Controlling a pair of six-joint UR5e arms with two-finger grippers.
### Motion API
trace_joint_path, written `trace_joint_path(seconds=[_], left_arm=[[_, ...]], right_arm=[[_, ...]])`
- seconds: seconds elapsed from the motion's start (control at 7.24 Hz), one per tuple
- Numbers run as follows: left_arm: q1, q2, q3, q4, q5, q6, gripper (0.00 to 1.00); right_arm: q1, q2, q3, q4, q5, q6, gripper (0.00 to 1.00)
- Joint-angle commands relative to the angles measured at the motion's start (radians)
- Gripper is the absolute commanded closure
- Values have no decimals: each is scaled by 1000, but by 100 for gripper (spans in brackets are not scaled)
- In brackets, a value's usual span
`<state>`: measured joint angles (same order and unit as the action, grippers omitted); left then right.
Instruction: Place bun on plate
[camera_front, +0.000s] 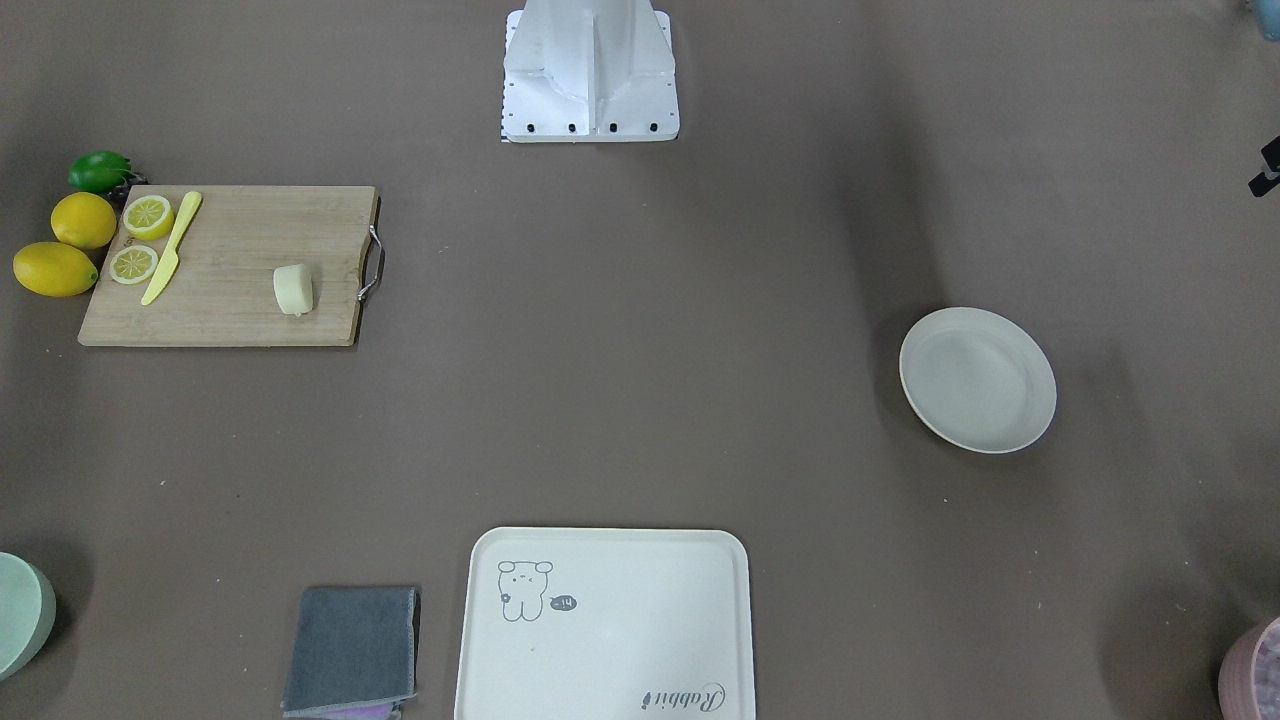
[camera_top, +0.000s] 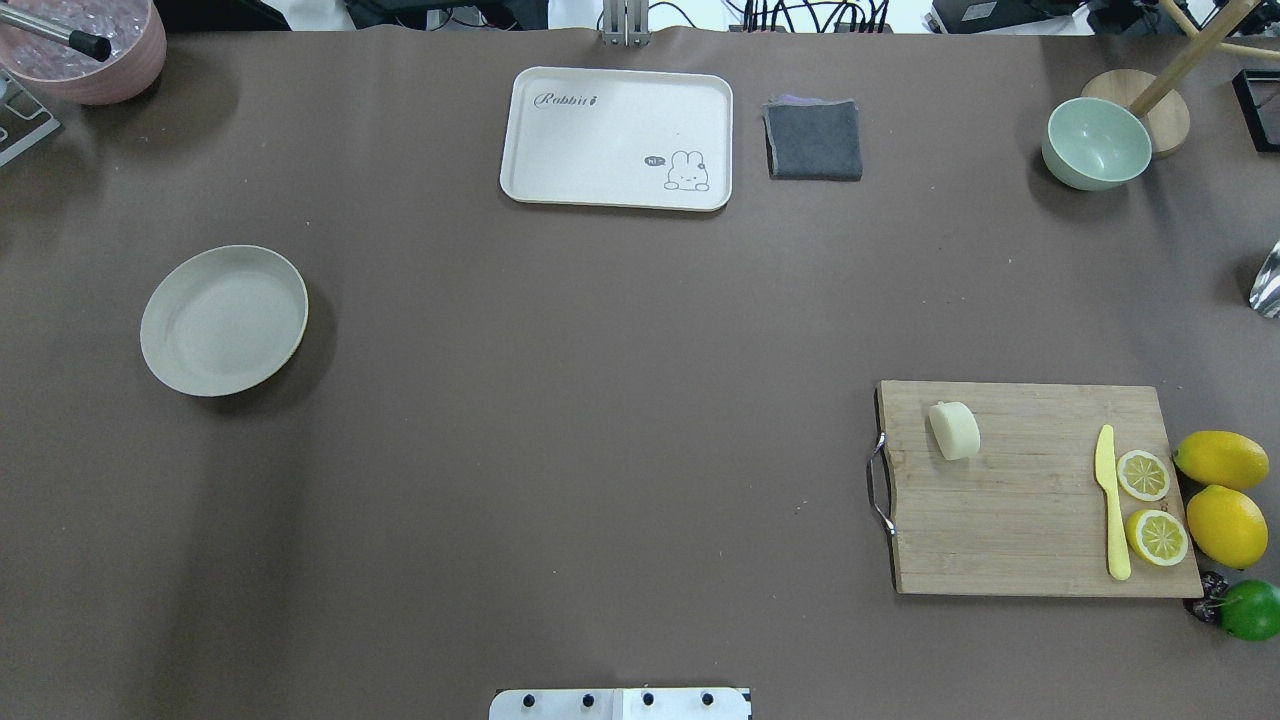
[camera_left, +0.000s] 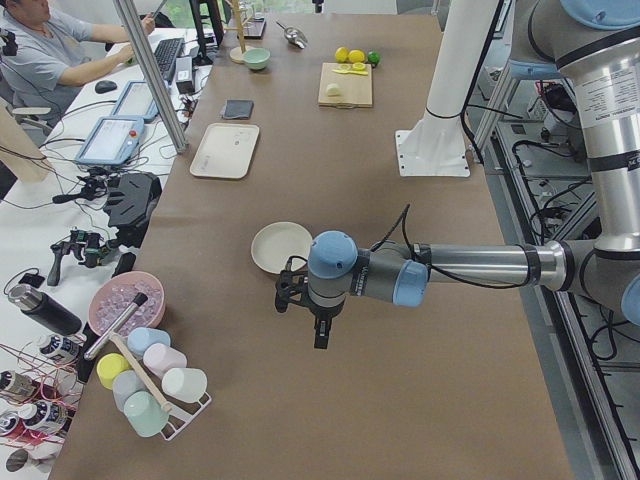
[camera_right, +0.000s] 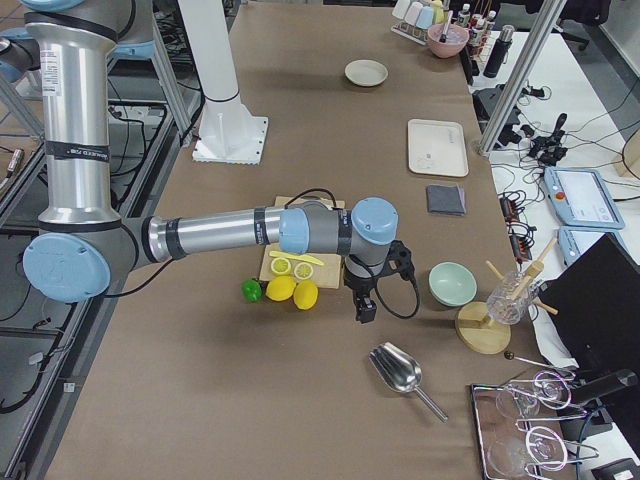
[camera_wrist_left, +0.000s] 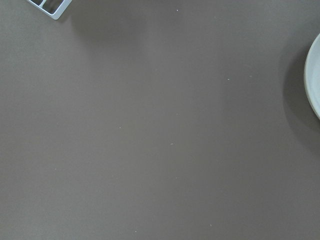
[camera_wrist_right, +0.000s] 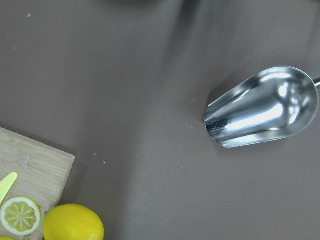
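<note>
The small pale cream rounded bun (camera_top: 955, 430) lies on its side on the rectangular wooden cutting board (camera_top: 1020, 520), at the end with the metal handle. Two cut lemon halves (camera_top: 1143, 475) and a yellow plastic knife (camera_top: 1110, 505) lie at the board's other end.

The right hand (camera_right: 362, 312) hangs over the brown bench (camera_top: 600, 400) off that far end. It is past the whole yellow lemons (camera_right: 293, 291) and near a shiny metal scoop (camera_wrist_right: 262, 107), so the length of the board lies between it and the bun. I cannot tell whether its fingers are spread or pressed together.

The round off-white shallow plate (camera_top: 224, 320) sits bare on the robot's left side of the bench, well apart from the board. The left hand (camera_left: 320, 340) hangs just beside the plate, across the bench from the bun. The state of its fingers cannot be told either.
</note>
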<state>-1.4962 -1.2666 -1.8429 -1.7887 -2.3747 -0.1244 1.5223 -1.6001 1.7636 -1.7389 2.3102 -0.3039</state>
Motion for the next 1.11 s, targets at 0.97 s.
trace_joint_path(seconds=[0.97], left_arm=[[-50,1,-28,-38,-12,-1,2]], right_arm=[[9,-32,-1,-7,-8,-15,0]])
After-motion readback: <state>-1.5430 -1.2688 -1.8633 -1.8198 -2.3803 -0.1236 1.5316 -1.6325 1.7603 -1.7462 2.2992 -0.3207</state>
